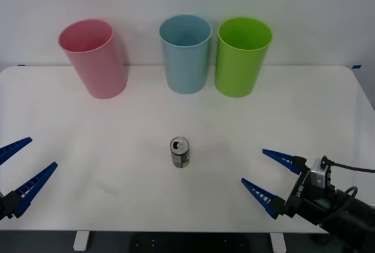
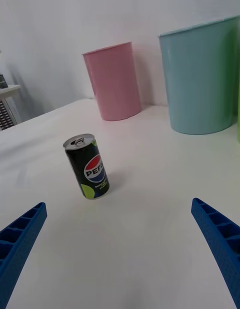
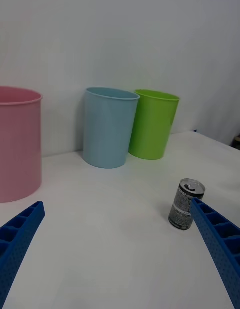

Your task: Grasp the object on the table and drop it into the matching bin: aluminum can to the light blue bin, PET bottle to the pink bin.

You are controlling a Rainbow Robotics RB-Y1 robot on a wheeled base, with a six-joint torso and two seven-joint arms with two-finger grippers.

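can [image 1: 180, 152]: upright on worktop [image 1: 88, 147], between both grippers, nearer the right
right gripper [image 1: 270, 178]: spread wide, nothing held
left gripper [image 1: 20, 168]: spread wide too, empty
blue bin [image 1: 186, 54], pink bin [image 1: 94, 58]: well beyond can

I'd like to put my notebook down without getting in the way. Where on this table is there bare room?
The table is bare between the aluminum can and the row of bins, and at its far right corner. It is crowded along the back: pink bin, light blue bin, green bin. Near the front edge wait the open left gripper and right gripper.
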